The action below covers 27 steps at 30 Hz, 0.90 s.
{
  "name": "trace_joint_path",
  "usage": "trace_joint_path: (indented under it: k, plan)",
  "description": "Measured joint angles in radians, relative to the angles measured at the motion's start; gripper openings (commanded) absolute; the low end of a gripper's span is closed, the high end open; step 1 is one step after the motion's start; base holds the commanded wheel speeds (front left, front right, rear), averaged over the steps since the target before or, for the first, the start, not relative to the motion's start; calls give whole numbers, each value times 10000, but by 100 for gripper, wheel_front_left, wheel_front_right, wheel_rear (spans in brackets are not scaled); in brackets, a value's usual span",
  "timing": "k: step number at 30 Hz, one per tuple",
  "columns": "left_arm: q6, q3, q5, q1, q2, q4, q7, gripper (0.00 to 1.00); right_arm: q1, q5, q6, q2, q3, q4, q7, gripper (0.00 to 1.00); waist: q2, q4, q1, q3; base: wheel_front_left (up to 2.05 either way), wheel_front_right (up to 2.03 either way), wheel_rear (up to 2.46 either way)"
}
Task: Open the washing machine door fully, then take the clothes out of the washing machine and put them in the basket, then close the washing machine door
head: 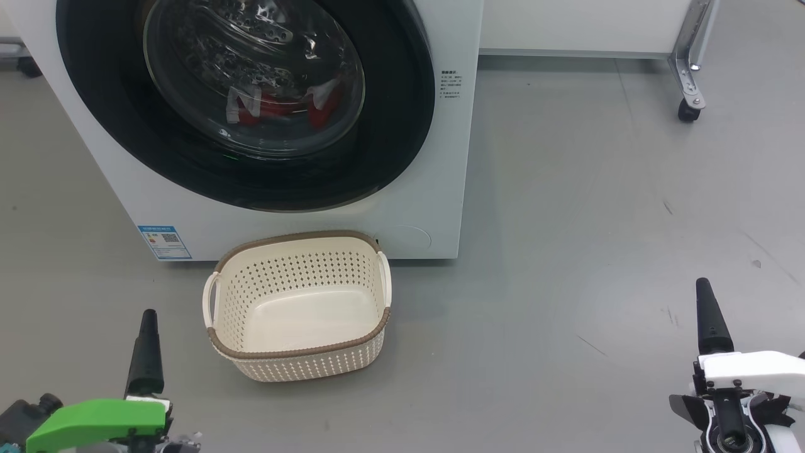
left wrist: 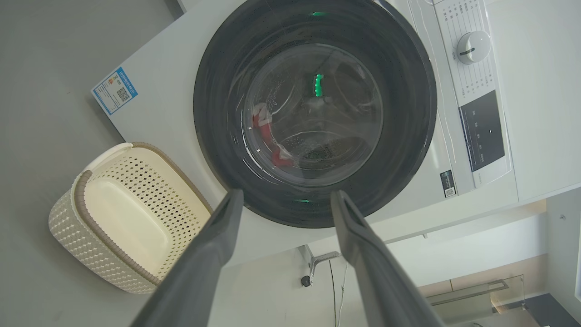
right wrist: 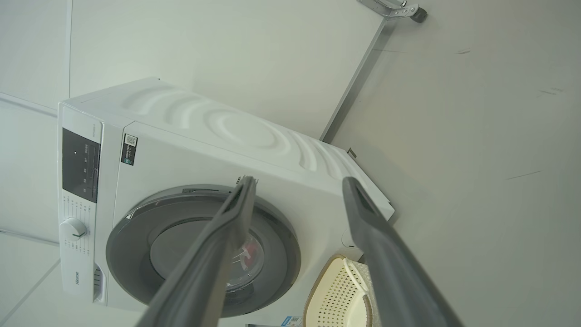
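L hand (left wrist: 287, 195): open, empty, well apart from door.
R hand (right wrist: 299, 181): open, empty too.
Door (head: 402, 126): shut. Best bet: hook rim edge, pull slow, swing wide.
Clothes (head: 277, 107): red, inside, behind glass.
Basket (head: 295, 236): on floor, just in front of washer (head: 440, 207).

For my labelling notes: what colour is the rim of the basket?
Brown, woven-look, on the cream basket. The head view shows it best.

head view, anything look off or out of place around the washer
Nothing stands out. The round black-rimmed glass door sits shut on the white front-loading washing machine, red and white clothes lie inside, and the cream perforated plastic basket stands upright and empty before it. Only dark scuffs mark the grey floor.
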Motion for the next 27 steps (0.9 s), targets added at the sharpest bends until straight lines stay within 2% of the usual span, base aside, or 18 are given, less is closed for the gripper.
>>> trace_joint_path:
  k: [15,24,27]
  plan:
    - [13,-579,3030,-30,19,-871,-514,100,-6,-2692,-2,-240,487,-685,-518,100,0,16,0,27,0,0,0]
    - [382,-1135,5358,-32,48,-1001,-802,100,-2,-4299,-255,-405,943,-744,-817,100,0,-10,0,57,0,0,0]
    - [633,-1294,5981,-25,59,-953,-892,100,1,-4924,-286,-489,1137,-725,-926,100,0,-30,0,75,0,0,0]
